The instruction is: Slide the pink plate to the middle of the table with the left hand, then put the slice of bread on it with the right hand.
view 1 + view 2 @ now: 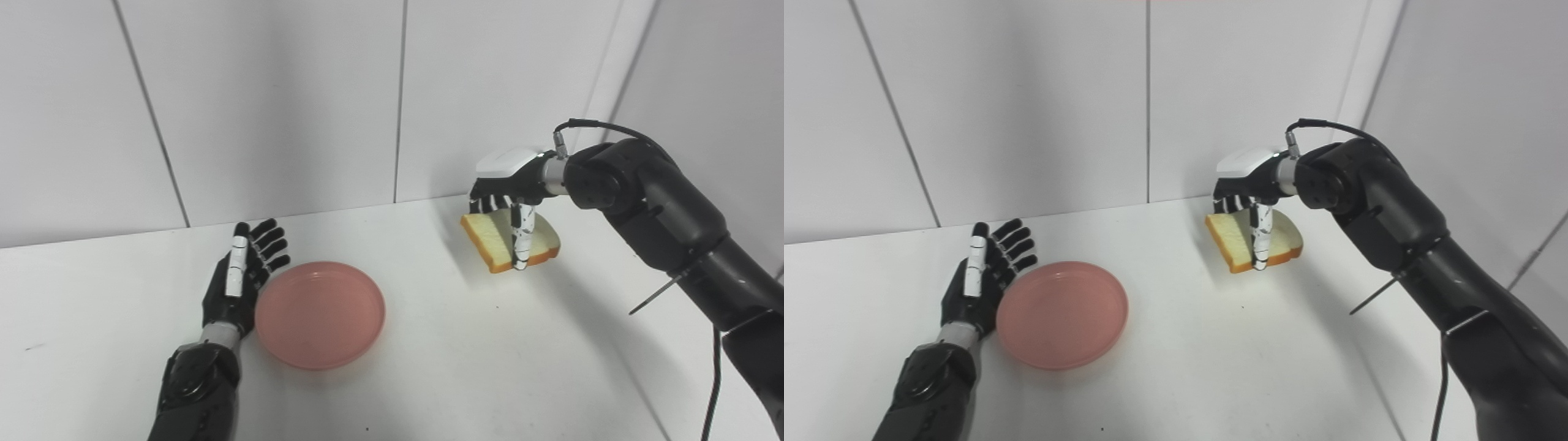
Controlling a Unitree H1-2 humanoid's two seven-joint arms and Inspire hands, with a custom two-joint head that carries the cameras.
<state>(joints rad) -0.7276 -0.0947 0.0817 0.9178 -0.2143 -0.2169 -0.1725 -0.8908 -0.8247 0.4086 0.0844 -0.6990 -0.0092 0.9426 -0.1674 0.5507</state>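
Plate (pixel 320 315): round, shallow, glossy pink, on white tabletop (pixel 459 343) left of centre. Left hand (pixel 241 278) flat, fingers spread, against its left rim. Bread (pixel 1252 240), tan crust, tilted, pinched in right hand (pixel 1246 184), apparently lifted. Both views agree.

Plate (pixel 320 314) lies left of the bread (pixel 510 241), nearer the front.
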